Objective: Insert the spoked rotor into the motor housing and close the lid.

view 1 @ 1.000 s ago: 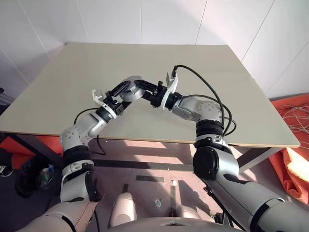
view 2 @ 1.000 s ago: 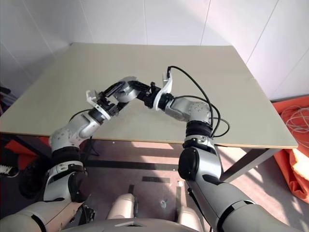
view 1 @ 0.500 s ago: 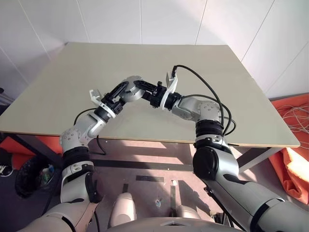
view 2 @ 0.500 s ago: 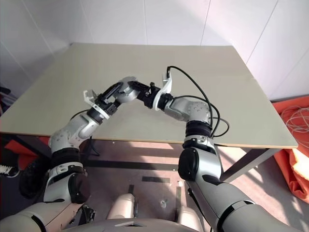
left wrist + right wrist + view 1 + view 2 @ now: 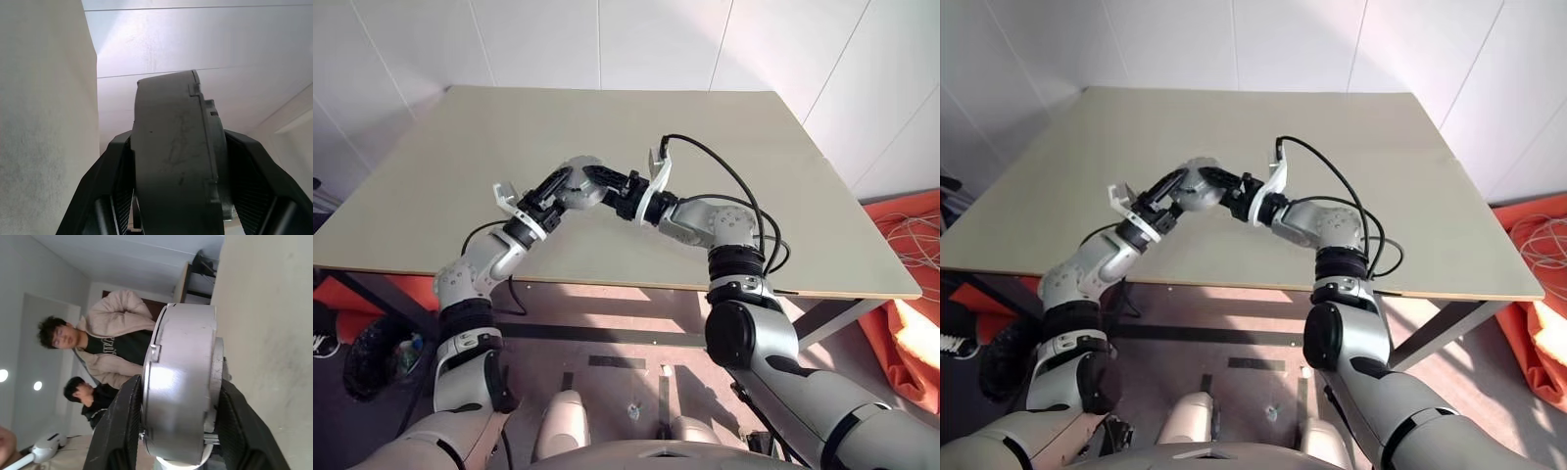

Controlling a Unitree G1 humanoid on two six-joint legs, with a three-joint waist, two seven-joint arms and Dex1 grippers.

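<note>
Since a second ago the left hand [image 5: 555, 186] has closed in from a wider spread onto the motor housing [image 5: 576, 182], which both hands now clamp in the air above the counter [image 5: 724, 127]; neither arm has otherwise shifted. The right hand [image 5: 604, 181] grips the same round body from the opposite side.

In the left wrist view the housing [image 5: 173, 156] is a thick, smooth, dark drum seen edge-on, lightly scuffed, with a stepped rim and small square notches, pinched between the two black fingers [image 5: 105, 191]. In the right wrist view it [image 5: 181, 396] shines silvery-grey, a pale disc peeking out beneath it.

The counter is a matte beige slab with straight edges, its bare surface lying open on all sides of the hands. Two people [image 5: 98, 357] show beyond it in the right wrist view.
</note>
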